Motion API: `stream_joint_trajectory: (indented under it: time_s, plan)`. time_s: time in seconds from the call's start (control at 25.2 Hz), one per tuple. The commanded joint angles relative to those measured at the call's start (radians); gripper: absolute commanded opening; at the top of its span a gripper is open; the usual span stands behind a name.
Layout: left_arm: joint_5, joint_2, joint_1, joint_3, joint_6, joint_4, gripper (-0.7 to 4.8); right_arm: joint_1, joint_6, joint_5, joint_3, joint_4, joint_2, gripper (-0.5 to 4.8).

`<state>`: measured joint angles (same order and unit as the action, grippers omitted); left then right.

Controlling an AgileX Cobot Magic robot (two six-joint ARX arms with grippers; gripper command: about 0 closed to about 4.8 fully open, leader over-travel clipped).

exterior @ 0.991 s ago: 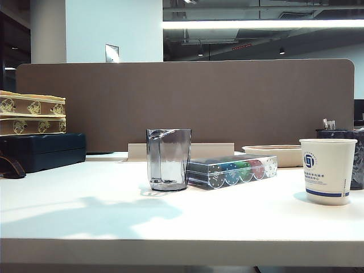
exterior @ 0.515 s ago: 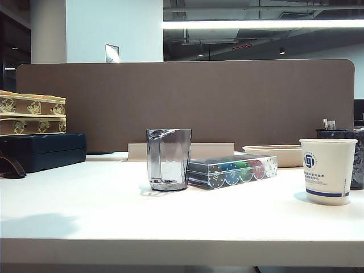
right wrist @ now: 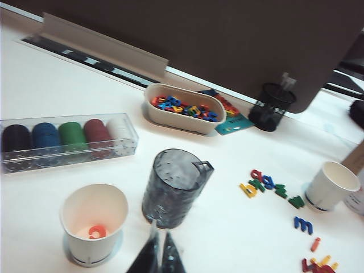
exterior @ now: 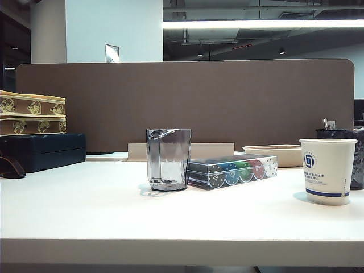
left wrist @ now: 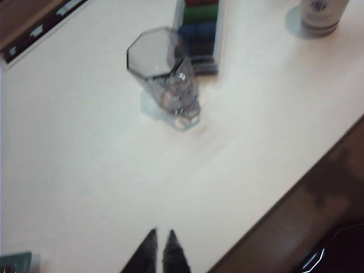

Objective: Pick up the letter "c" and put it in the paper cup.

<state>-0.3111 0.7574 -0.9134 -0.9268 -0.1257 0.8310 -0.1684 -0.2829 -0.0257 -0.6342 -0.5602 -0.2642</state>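
The letter "c" (right wrist: 97, 232), small and red-orange, lies flat on the bottom inside the paper cup (right wrist: 86, 249), seen in the right wrist view. My right gripper (right wrist: 160, 227) is shut and empty, hovering beside that cup, in front of a dark patterned pen holder (right wrist: 173, 187). The exterior view shows the paper cup (exterior: 328, 170) standing upright at the table's right, with its inside hidden. My left gripper (left wrist: 159, 234) is shut and empty, high over bare table near the front edge, far from the paper cup (left wrist: 321, 14). Neither gripper appears in the exterior view.
A clear grey angular cup (exterior: 168, 159) and a clear case of poker chips (exterior: 233, 170) stand mid-table. A beige tray (right wrist: 170, 122) of coloured letters, loose letters (right wrist: 273, 187), a second white cup (right wrist: 333, 185) and a black mesh holder (right wrist: 271, 107) lie further off. Boxes (exterior: 34, 136) sit at back left.
A broad shadow on the table's front left shrank towards the left and is gone now. The cups and the chip case have not moved.
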Motion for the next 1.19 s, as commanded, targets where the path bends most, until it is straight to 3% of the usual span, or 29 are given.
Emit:
stream_joint_trajectory:
  time_s: [0.04,0.2,0.36,0.67,0.79,1.11,1.19]
  plan:
    - [-0.029,-0.102,0.000,0.087,0.040,-0.008,0.16,0.000,0.006,0.011,-0.002,0.011,-0.002,0.08]
    - [-0.080,-0.214,0.000,0.175,0.060,-0.037,0.16,0.000,0.006,0.033,-0.001,0.011,-0.007,0.08]
    - [-0.146,-0.340,0.000,0.286,0.055,-0.179,0.17,0.000,0.006,0.055,0.032,0.051,-0.009,0.09]
    - [-0.186,-0.352,0.001,0.458,0.045,-0.481,0.18,0.000,0.006,0.138,0.134,0.103,-0.009,0.09]
    - [-0.182,-0.352,0.005,0.519,-0.028,-0.585,0.18,0.000,0.006,0.159,0.161,0.127,-0.008,0.10]
    - [0.000,-0.351,0.162,0.554,-0.031,-0.603,0.17,0.000,0.006,0.159,0.177,0.131,-0.008,0.10]
    - [0.135,-0.346,0.320,0.555,-0.031,-0.616,0.16,0.000,0.005,0.158,0.181,0.131,-0.008,0.10]
